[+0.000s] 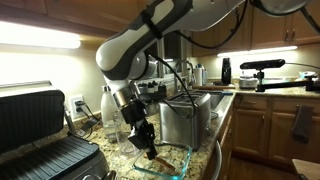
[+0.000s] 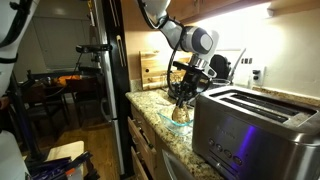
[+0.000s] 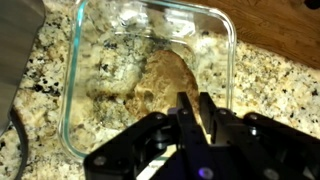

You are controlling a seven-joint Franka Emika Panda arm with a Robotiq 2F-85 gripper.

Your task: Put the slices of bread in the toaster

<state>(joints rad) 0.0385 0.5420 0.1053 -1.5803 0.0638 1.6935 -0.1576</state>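
Observation:
A tan slice of bread [image 3: 160,80] leans inside a clear glass dish [image 3: 231,55] on the granite counter. My gripper [image 3: 193,104] is down in the dish, its two fingers drawn close together on the slice's near edge. In both exterior views the gripper [image 1: 148,140] [image 2: 182,98] points down into the dish [image 1: 170,161] [image 2: 172,118], with the tan slice [image 1: 153,154] at its tips. The brushed steel toaster [image 1: 180,120] [image 2: 250,125] stands beside the dish, top slots open. I see no other slices.
A large black ribbed contact grill [image 1: 40,135] stands open at one end of the counter. Bottles [image 1: 108,110] and a wall outlet are behind the dish. A camera on a stand [image 1: 262,68] is further along. The counter edge drops to wooden cabinets [image 1: 262,125].

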